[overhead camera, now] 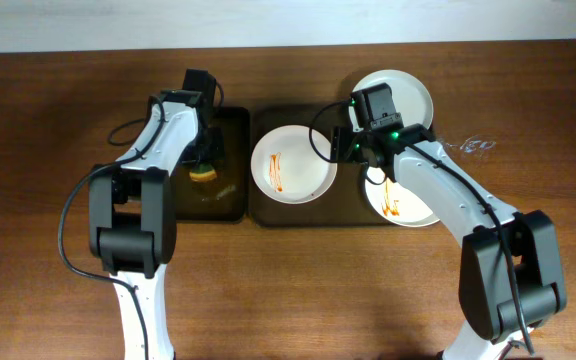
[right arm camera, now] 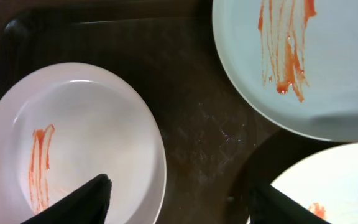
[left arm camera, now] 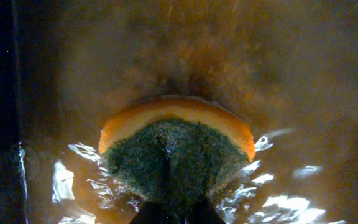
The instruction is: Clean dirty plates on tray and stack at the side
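**Three smeared plates on the tray, sponge in the left arm's grip**

Three round white plates lie on the dark plate tray (overhead camera: pixel 268 213) at the middle of the wooden table (overhead camera: pixel 58 290), and each carries red sauce. The middle plate (overhead camera: pixel 291 163) shows thin streaks on its left side. The near plate (overhead camera: pixel 413 210) has orange-red streaks (partly hidden under the arm). The far plate (right arm camera: pixel 328 68), which reaches past the tray's far right rim, bears the boldest streaks.

The right gripper (right arm camera: pixel 179 202) hangs over the tray between the middle and near plates. Its fingers (right arm camera: pixel 86 199) are spread wide, with nothing between them.

The left gripper (left arm camera: pixel 174 214) is over a second wet tray (overhead camera: pixel 230 205) to the left. Its fingers appear pressed into a sponge (left arm camera: pixel 176 146), orange with a dark green scouring face.
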{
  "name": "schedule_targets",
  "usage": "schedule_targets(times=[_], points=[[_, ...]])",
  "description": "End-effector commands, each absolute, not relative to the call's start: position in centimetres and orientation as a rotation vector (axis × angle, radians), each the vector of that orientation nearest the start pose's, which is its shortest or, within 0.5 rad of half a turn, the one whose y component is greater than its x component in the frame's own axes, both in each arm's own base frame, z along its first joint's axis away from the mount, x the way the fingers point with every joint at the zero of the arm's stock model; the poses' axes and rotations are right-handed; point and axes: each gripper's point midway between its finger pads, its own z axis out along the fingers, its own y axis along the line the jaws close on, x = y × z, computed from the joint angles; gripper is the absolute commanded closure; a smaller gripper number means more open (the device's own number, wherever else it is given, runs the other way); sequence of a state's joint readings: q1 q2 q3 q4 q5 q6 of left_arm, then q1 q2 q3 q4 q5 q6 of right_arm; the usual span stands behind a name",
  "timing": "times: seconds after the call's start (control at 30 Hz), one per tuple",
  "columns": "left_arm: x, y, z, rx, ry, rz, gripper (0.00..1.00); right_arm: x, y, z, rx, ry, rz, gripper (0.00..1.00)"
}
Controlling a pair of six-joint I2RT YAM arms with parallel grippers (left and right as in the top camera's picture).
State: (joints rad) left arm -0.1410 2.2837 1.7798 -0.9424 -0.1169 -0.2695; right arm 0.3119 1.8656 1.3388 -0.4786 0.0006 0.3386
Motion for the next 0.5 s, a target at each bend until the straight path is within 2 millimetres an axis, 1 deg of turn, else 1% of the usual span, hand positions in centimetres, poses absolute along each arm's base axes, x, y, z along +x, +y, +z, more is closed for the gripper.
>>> schedule_targets(times=[0.0,0.03,0.07,0.13,0.17,0.2,0.27,0.33,0.4,0.47], points=[[47.1,-4.3,2.3,-0.203,2.989,0.152,1.00,44.5,14.1,8.2,0.069,2.613,0.237,0.34],[47.7,-4.7,4.3,-0.192,2.961,0.120,1.00,44.4,14.4,8.2,0.066,2.618,0.262,0.34],[48.5,-6.7,7.2,-0.085,2.920,-0.008,1.00,44.3,14.6,8.1,0.083,2.625,0.285,0.34],[49.1,-9.6,10.4,0.035,2.851,-0.176,1.00,44.0,15.1,7.8,0.072,2.641,0.323,0.34],[49.1,-10.6,11.3,0.057,2.831,-0.222,1.00,44.0,15.2,7.3,0.071,2.653,0.329,0.34],[48.8,-11.7,12.0,0.084,2.819,-0.246,1.00,43.8,15.2,6.3,0.076,2.676,0.321,0.34],[48.5,-12.5,11.9,0.109,2.826,-0.249,1.00,43.7,15.2,4.4,0.105,2.714,0.325,0.34],[48.3,-14.0,12.0,0.151,2.815,-0.256,1.00,43.4,16.0,3.3,0.092,2.745,0.377,0.34],[48.3,-15.3,11.9,0.188,2.805,-0.264,1.00,43.3,16.0,2.6,0.094,2.761,0.376,0.35],[48.3,-16.0,11.8,0.208,2.795,-0.260,1.00,43.5,16.4,2.4,0.095,2.751,0.386,0.39]])
